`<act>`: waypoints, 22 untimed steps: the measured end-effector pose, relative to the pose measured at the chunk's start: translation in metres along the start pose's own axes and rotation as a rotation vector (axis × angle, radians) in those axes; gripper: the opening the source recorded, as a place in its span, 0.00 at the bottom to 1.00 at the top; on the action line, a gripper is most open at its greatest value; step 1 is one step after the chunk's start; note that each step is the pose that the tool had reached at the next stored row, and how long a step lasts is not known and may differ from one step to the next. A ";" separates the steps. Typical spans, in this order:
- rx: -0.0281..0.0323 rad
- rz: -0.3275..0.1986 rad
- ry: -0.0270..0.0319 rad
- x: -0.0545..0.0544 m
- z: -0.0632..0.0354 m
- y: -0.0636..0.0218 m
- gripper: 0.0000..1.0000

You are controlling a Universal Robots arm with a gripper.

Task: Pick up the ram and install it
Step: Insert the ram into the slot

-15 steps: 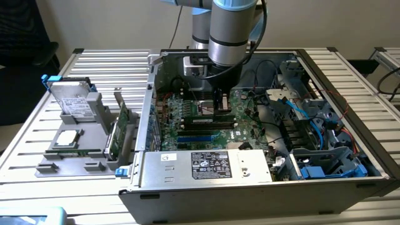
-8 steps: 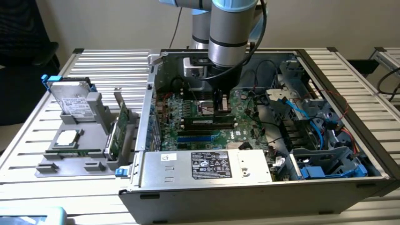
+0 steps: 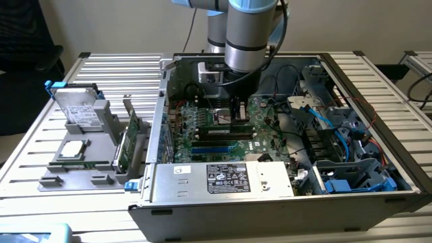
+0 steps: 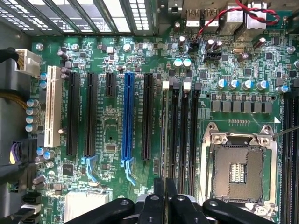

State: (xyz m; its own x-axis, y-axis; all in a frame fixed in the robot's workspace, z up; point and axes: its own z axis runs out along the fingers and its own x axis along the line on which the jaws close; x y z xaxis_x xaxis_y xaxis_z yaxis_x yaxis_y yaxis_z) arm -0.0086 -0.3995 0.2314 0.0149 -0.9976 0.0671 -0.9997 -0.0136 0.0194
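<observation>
Exterior view: end effector (image 3: 236, 117) over motherboard (image 3: 202, 120) inside open computer case (image 3: 270, 223)

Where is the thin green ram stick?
In the exterior view, the ram stick stands on the green motherboard inside the open computer case, directly under the gripper.

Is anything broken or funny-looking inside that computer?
Nothing looks broken or spilled. One oddity: the square processor socket on the motherboard sits empty, with bare contacts showing. The tool is shut on the ram, which looks straight, not tilted.
</observation>
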 end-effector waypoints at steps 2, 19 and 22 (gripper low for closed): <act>0.0000 0.000 0.0003 -0.001 0.0000 0.0000 0.13; -0.0001 0.000 0.0027 0.000 0.0017 0.0000 0.13; 0.0000 0.000 0.0033 0.000 0.0019 -0.0001 0.13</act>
State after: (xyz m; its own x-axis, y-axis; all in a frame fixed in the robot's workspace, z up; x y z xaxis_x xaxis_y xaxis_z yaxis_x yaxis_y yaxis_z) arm -0.0086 -0.3998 0.2295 0.0149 -0.9974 0.0705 -0.9997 -0.0136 0.0194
